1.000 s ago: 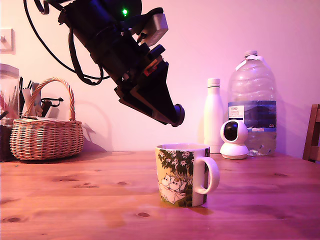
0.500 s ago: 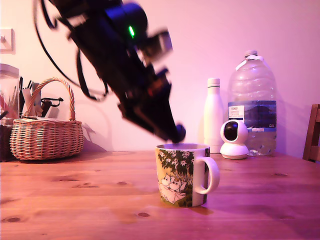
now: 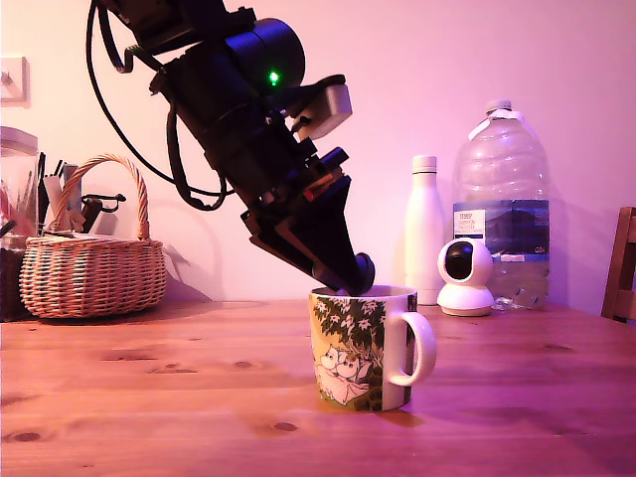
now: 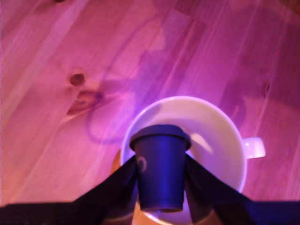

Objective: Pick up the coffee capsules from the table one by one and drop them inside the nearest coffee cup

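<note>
Directly over the empty coffee cup (image 4: 213,136), the end effector (image 4: 161,180) grips a dark coffee capsule (image 4: 161,171).

Pink-violet light washes a plain wall (image 3: 556,60). A light switch (image 3: 12,79) sits at the exterior view's left. Along the far edge of the wood surface stand a wicker basket (image 3: 91,268), a white bottle (image 3: 424,227), a clear water jug (image 3: 502,204) and a small white camera (image 3: 465,276). A wooden chair (image 3: 623,266) shows at the right edge.

Blk arm (image 3: 248,129) w/ green LED, grey cam block, looped blk cables; tapered end effector (image 3: 348,278).
</note>
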Motion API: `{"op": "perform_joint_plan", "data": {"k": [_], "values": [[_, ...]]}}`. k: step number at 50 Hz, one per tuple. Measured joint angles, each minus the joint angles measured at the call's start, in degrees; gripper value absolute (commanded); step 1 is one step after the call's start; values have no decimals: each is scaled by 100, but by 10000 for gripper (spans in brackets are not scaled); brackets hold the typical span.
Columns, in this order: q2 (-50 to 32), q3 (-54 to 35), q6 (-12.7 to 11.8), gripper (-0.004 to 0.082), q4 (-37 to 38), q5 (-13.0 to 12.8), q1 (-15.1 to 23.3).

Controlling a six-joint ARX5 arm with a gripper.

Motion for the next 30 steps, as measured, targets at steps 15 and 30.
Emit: {"op": "perform_joint_plan", "data": {"k": [15,30], "values": [[0,0,0,219,-55,0,-142],[0,0,0,774,-59,-157,-146]]}}
